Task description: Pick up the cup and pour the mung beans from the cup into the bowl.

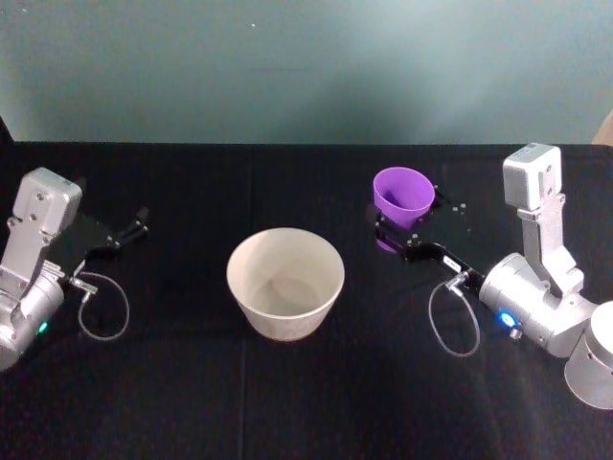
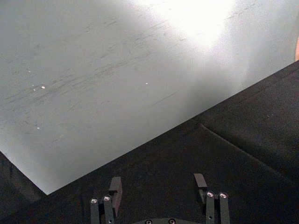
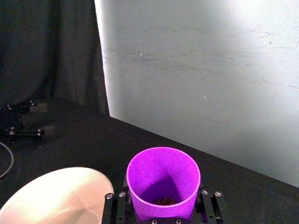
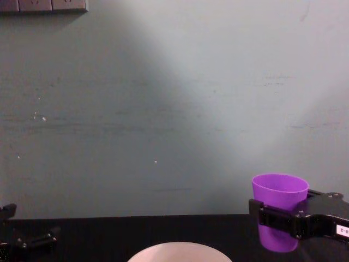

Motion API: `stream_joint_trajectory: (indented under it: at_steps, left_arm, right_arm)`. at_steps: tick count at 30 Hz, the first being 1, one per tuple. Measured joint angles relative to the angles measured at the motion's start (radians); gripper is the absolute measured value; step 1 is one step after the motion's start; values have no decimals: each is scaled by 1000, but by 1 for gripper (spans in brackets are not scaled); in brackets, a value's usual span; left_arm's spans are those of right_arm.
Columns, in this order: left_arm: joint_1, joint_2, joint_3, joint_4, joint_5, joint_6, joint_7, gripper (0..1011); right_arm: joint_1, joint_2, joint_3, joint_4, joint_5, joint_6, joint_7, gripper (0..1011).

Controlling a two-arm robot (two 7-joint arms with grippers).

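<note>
The purple cup [image 1: 403,195] is held by the right gripper [image 1: 410,228], whose black fingers are closed on its sides. In the head view the cup is seen right of the middle, standing upright. The white bowl [image 1: 287,321] is seen in the middle of the black table [image 1: 172,402], well apart from the cup. In the right wrist view a few mung beans [image 3: 163,201] are seen at the bottom of the cup. It cannot be told for sure if the cup is off the table yet.

The left gripper [image 1: 134,230] is parked at the left edge of the head view, with its fingers spread and nothing between them.

The step in hand is judged to be the carrying. The cup should be held upright and lifted higher than the bowl's rim, so the bowl is not bumped. It should be moved left until it is over the middle of the bowl. Only then should it be tipped, slowly, so the beans are dropped inside and not bounced out. A firm grip is needed, since the smooth sides could slip.
</note>
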Motion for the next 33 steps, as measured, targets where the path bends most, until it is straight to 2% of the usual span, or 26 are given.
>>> stream_joint_trajectory:
  at_steps: [33]
  left_arm:
    - [0,0,0,0,0,0,0,1000]
  right_arm:
    - [0,0,0,0,0,0,0,729]
